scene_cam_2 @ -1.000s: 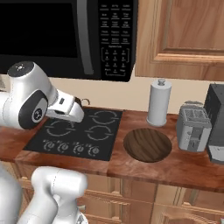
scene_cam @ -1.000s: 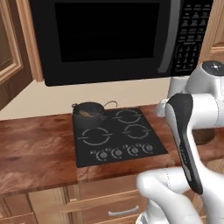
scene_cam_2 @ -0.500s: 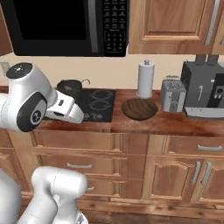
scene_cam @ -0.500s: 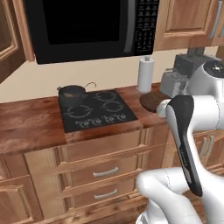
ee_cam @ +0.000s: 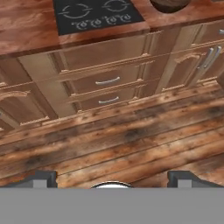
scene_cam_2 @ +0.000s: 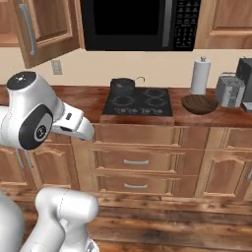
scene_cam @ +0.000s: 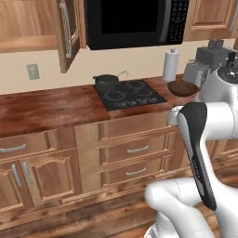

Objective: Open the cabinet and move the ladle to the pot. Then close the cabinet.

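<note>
— While the tool (ee_cam: 112,180) is being held spread wide with nothing between its two dark tips, what is being faced by it?

— Plank flooring (ee_cam: 131,144) and the low brown drawer fronts with curved handles (ee_cam: 107,81) are being looked down on; the black cooktop (ee_cam: 97,15) is being shown at the upper edge of the hand view.

— Where is the small squat dark grey pot being seen?

— The small squat dark grey pot (scene_cam_2: 122,86) is being carried on the cooktop's rear left burner, on the reddish-brown wooden surface (scene_cam_2: 88,98). A slim dark curved ladle handle (scene_cam_2: 141,78) is being shown rising from it.

— And the medium-brown wooden wall cabinet?

— The medium-brown wooden wall cabinet (scene_cam: 28,23) is being seen upper left, one raised-panel door (scene_cam_2: 47,27) with a grey bar handle being left swung outward. A black microwave (scene_cam_2: 138,23) is being hung just beside it.
</note>
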